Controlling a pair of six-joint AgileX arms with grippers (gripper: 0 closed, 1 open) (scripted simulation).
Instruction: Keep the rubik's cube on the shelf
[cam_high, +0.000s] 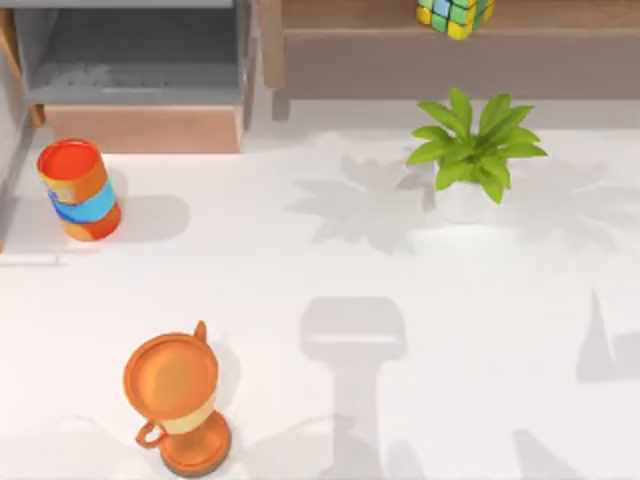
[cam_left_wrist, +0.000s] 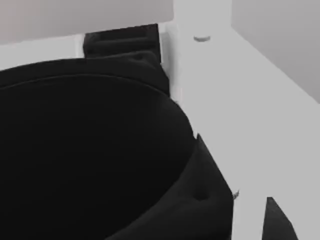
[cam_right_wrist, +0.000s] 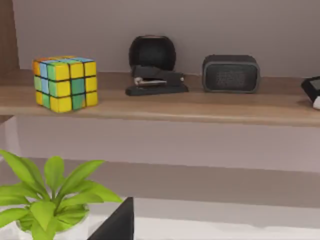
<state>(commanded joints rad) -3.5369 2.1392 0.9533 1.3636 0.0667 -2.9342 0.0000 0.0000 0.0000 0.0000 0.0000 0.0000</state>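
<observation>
The rubik's cube (cam_high: 455, 14) sits on the shelf (cam_high: 370, 20) at the back of the table, right of centre. In the right wrist view the rubik's cube (cam_right_wrist: 65, 83) rests flat near one end of the wooden shelf (cam_right_wrist: 210, 110), with nothing touching it. A dark part of my right gripper (cam_right_wrist: 119, 224) pokes in at that view's edge, well short of the shelf and lower than it, beside the plant. My left gripper (cam_left_wrist: 277, 220) appears as a dark tip next to the left arm's black body, away from the task's objects.
A potted plant (cam_high: 475, 150) stands in front of the shelf, just below the cube. An orange-and-blue can (cam_high: 78, 190) and an orange trophy cup (cam_high: 175, 400) stand at the left. A grey-lined open box (cam_high: 140, 70) is back left. A stapler (cam_right_wrist: 155, 82) and a speaker (cam_right_wrist: 231, 73) share the shelf.
</observation>
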